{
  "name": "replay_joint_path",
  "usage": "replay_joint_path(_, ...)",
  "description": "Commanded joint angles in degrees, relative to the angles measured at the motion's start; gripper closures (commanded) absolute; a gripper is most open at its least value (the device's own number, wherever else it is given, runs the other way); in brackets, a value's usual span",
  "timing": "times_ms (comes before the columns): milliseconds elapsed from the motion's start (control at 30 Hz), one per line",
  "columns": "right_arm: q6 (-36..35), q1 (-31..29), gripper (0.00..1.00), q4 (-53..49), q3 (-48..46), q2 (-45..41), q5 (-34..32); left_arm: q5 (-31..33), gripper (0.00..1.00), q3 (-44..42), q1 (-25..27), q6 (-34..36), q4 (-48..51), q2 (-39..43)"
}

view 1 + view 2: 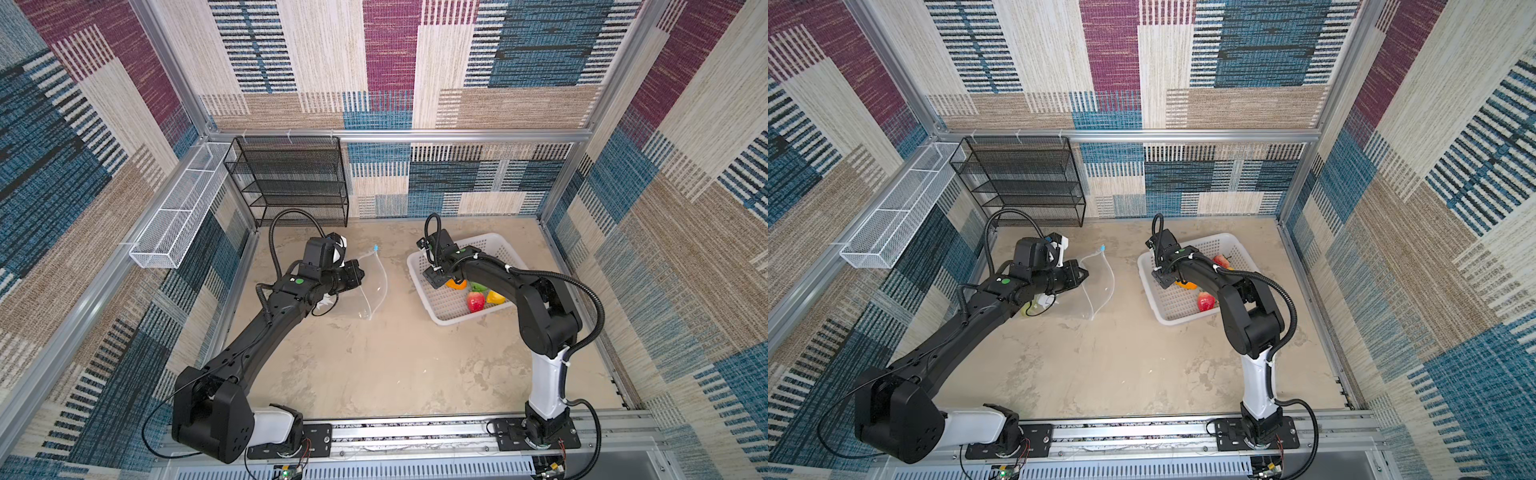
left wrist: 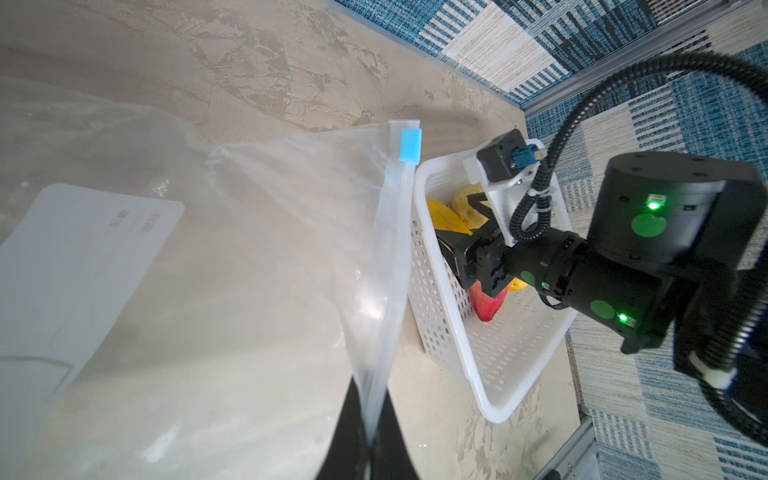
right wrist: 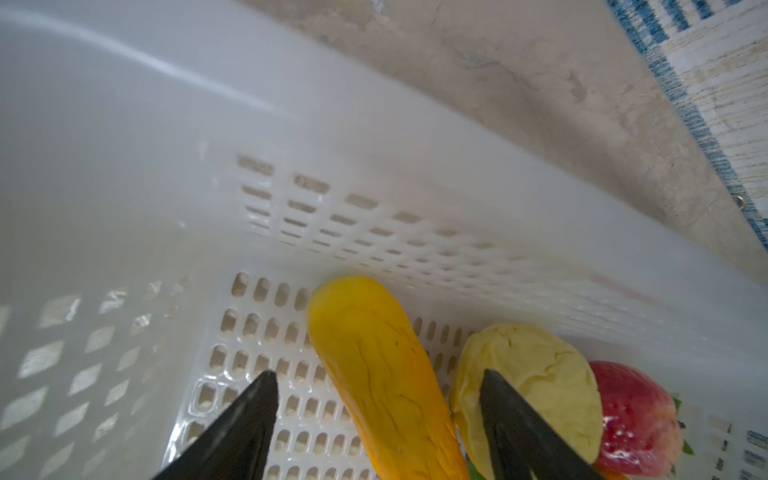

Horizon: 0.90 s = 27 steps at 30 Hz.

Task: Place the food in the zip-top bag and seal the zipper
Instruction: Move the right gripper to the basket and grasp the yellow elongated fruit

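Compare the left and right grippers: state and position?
The left gripper is shut on the zip-top bag at its zipper; the right gripper is open, holding nothing. The left gripper sits at the bag's mouth; the right gripper is down inside the white basket, an orange fruit between its jaws. Both have black fingers.

I see the zip-top bag [image 2: 266, 257] as clear, thin plastic film, shiny where light catches it, with a matt white label [image 2: 75, 266]. The basket [image 2: 432, 299] is smooth white plastic, perforated. The orange fruit [image 3: 386, 374] looks waxy and glossy, the strawberry [image 1: 476, 301] shinier. The tabletop [image 1: 395, 353] reads matt, mottled, plaster-like. The walls [image 1: 685, 208] look like woven cloth; the rack [image 1: 291, 178] is black wire mesh.
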<state>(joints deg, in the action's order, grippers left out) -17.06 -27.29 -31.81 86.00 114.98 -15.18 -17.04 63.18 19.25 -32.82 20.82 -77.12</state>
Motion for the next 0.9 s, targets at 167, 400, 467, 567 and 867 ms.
replay_joint_path(167,-0.6,0.9,0.24,0.6,-0.9,2.1,1.2,-0.1,1.00,0.2,-0.1,0.4,-0.9,0.6)
replay_joint_path(400,1.4,1.8,0.27,1.6,-1.6,3.7,2.1,0.0,1.00,0.1,-0.1,0.3,-0.9,0.5)
replay_joint_path(467,1.9,1.9,0.28,1.8,-1.8,4.2,2.1,0.0,1.00,0.1,-0.1,0.3,-0.9,0.4)
replay_joint_path(567,2.7,2.1,0.34,2.8,-2.5,4.0,2.7,0.0,1.00,0.1,-0.1,0.3,-0.9,0.5)
replay_joint_path(867,4.2,2.2,0.56,4.3,-3.5,1.8,4.8,0.1,1.00,0.0,-0.1,0.3,-0.9,0.6)
